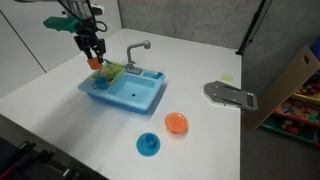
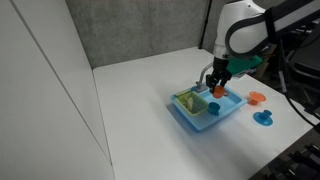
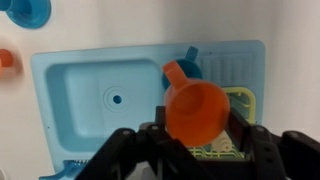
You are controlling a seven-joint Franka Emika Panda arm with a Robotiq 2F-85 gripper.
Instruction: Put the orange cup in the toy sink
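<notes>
My gripper [image 3: 197, 140] is shut on the orange cup [image 3: 194, 105] and holds it above the light blue toy sink [image 3: 80, 130], over the edge between the basin and the side rack compartment. In an exterior view the gripper [image 1: 93, 55] holds the cup [image 1: 93, 63] just above the sink's [image 1: 135, 97] rack end. In the other exterior view the cup [image 2: 217, 90] hangs under the gripper [image 2: 220, 80] over the sink [image 2: 228, 111]. The grey faucet [image 1: 137, 50] curves at the sink's back.
A flat orange round dish [image 1: 176, 122] and a blue round dish [image 1: 148, 145] lie on the white table in front of the sink. A grey flat tool [image 1: 230, 95] lies near the table's edge. A small blue cup [image 3: 190, 58] and a yellow-green rack [image 3: 240, 110] sit in the side compartment.
</notes>
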